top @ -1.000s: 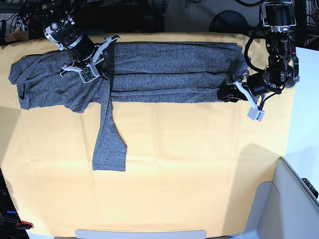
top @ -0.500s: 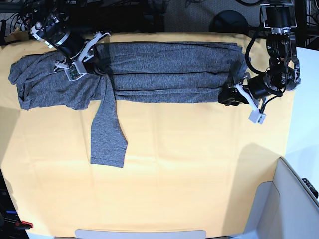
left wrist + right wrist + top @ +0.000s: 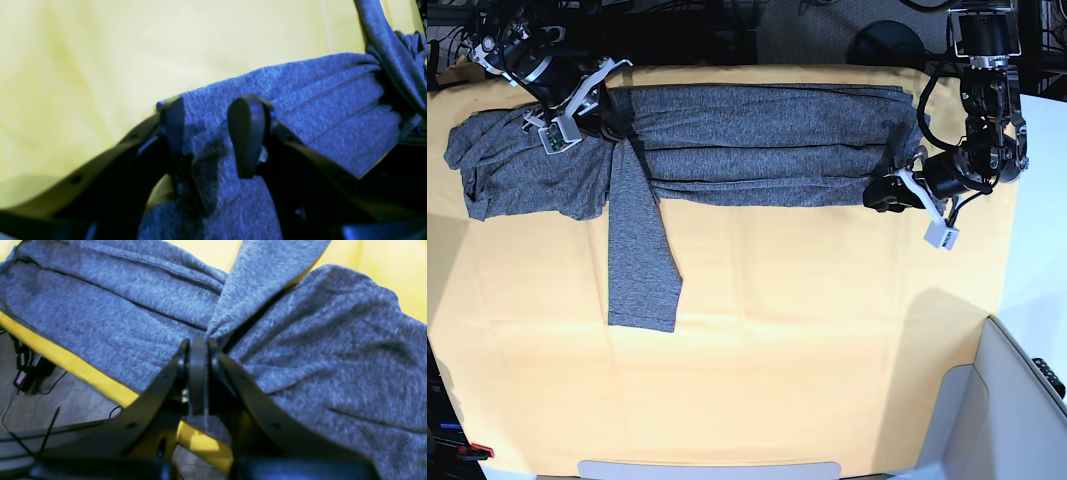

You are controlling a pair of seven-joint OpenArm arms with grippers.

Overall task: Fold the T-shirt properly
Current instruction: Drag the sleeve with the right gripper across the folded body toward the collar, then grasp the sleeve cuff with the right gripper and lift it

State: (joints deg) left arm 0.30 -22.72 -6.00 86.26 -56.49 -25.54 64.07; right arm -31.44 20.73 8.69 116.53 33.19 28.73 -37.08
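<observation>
base view showed the t-shirt (image 3: 757, 145) as a long band across the far side of the table (image 3: 827, 330), 1 sleeve (image 3: 639, 260) trailing toward the near side. right tool (image 3: 198, 350) pinched its cloth near the sleeve; left tool (image 3: 208, 133), fingers parted, straddled the hem, probably anchoring it.

Your overhead view is evenly bright and sharp, with soft shadows across the yellow table (image 3: 827, 330). Both wrist views look bluish and oversaturated; the left one blurs the near claw (image 3: 210, 140) fingers, and the table there washes out pale.
</observation>
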